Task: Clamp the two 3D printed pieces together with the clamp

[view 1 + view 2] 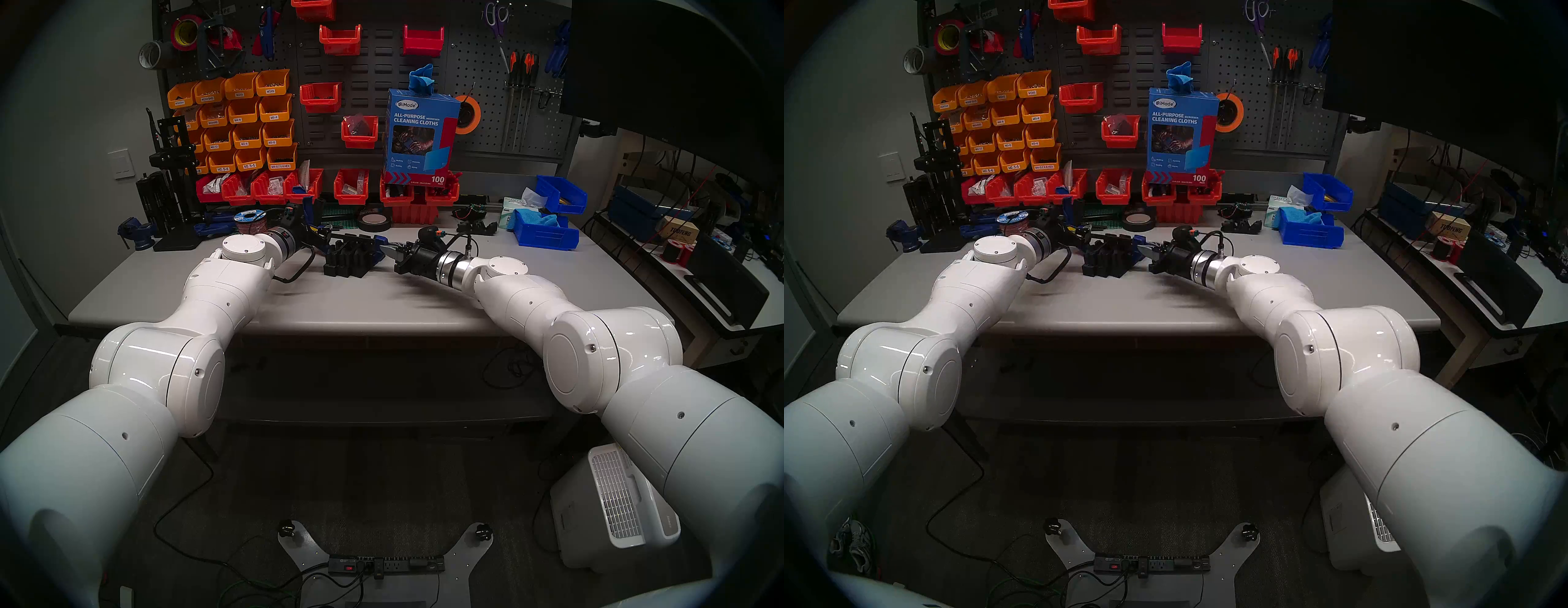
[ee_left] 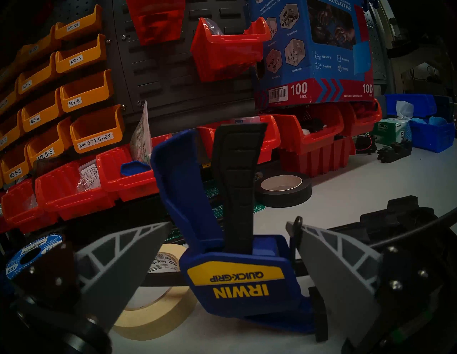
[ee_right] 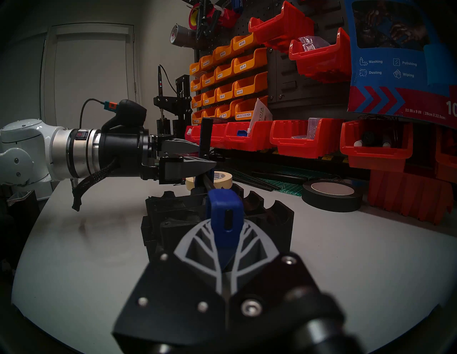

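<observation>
Tools level: left tool [image 2: 228,284] wide around the clamp [image 2: 237,279], right tool [image 3: 223,249] pinching its blue end.

Readable markings noted. My clamp [image 2: 237,276], lower centre of the left wrist view, bears an upside-down yellow label: "IRWIN" and "QUICK-GRIP". The blue box [image 1: 422,131], upper centre of the head view, reads "iMade", "ALL-PURPOSE CLEANING CLOTHS", "100 PACK"; also "Washing", "Dusting", "Polishing", "Wiping". Orange bins [image 2: 96,131] at left carry "M3X6", "M3-4", "M3-6", "M3-8", "M4-6", "M2.5-5", "M2.5-6", "M4-0.7 X 6 HEX". The tissue box [image 2: 388,129] at right reads "KIMTECH".
</observation>
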